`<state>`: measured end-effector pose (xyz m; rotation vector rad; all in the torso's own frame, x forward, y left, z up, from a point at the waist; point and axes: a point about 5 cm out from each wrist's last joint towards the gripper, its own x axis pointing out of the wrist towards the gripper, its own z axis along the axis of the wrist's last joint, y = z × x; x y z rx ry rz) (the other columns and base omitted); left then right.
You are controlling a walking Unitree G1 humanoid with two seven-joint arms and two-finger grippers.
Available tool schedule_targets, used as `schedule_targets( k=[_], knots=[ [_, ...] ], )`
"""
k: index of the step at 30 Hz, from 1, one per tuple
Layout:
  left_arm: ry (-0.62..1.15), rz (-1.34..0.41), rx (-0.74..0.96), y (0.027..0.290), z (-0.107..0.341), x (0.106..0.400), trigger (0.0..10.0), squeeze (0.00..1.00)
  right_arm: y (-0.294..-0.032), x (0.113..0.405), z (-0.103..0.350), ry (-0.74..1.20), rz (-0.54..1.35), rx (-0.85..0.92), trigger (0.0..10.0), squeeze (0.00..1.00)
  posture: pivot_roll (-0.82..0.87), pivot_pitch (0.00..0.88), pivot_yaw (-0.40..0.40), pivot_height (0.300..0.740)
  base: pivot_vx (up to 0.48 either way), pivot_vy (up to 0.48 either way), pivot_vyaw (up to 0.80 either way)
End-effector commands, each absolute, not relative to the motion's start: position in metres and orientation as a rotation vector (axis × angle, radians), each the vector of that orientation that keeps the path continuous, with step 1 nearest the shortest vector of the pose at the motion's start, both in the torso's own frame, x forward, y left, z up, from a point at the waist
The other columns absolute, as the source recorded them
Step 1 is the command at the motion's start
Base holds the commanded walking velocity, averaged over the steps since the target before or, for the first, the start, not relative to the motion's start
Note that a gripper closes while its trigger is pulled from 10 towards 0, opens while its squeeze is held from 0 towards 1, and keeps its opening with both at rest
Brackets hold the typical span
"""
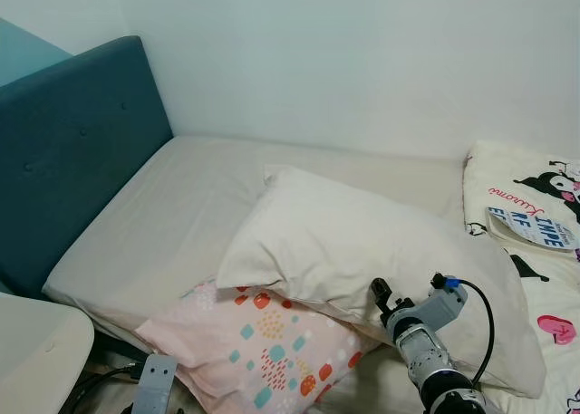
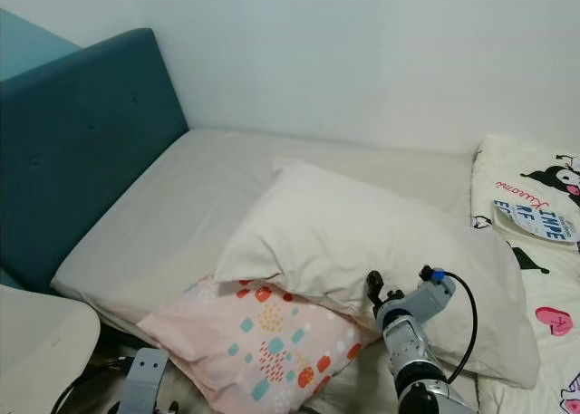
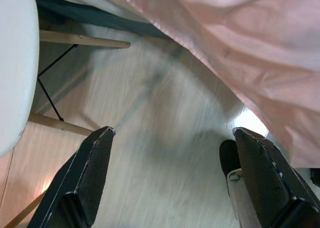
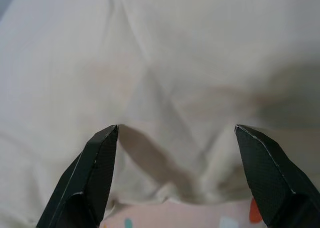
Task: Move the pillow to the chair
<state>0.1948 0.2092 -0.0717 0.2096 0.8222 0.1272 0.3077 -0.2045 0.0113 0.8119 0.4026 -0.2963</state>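
The plump cream-white fabric pillow (image 1: 362, 251) lies slantwise across the middle of the bed, its cover creased and softly dented, with one corner pointing toward the far wall and its broad right end sagging at the near edge. Its near left side rests on top of a flatter pale pink pillow printed with red, orange and teal patches (image 1: 263, 341), which overhangs the near edge of the bed.

The bed carries a plain beige fitted sheet (image 1: 172, 215) and ends on the left at a dark teal padded headboard (image 1: 72, 142) with buttoned tufts. On the right lies a white quilt with black cartoon figures and pink hearts (image 1: 544, 251), just beside the cream pillow. At the near left corner shows the rounded edge of a white chair seat (image 1: 36, 351).

The right gripper (image 4: 175, 133) is stretched forward with its fingers spread wide apart and nothing between them, tips touching or just off the near side of the cream pillow, above the seam where it meets the pink one. The left gripper (image 3: 172, 138) is likewise spread and holds nothing; its wrist view looks down at the pale wood floor (image 3: 150, 138), with the pink pillow's underside hanging overhead, the white seat and its light wooden legs (image 3: 82, 39) to one side.
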Motion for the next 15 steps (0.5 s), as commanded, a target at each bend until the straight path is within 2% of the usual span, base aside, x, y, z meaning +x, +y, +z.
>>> schedule_targets(
  k=[1, 9, 15],
  knots=[
    [0.833, 0.153, 0.226, 0.217, -0.073, 0.19, 10.0, 0.0, -0.197, 0.302, 0.002, 0.467, -0.31, 0.854, 10.0, 0.0, -0.15, 0.044, 0.058, 0.735, 0.0, 0.0, 0.0],
    [0.798, 0.19, 0.274, 0.232, -0.065, 0.198, 10.0, 0.0, -0.203, 0.29, -0.009, 0.506, -0.373, 0.877, 10.0, 0.0, -0.14, 0.048, 0.063, 0.7, 0.0, 0.0, 0.0],
    [0.749, 0.247, 0.295, 0.247, -0.055, 0.207, 10.0, 0.0, -0.207, 0.295, -0.002, 0.434, -0.348, 0.936, 10.0, 0.0, -0.14, 0.051, 0.065, 0.675, 0.0, 0.0, 0.0]
  ],
)
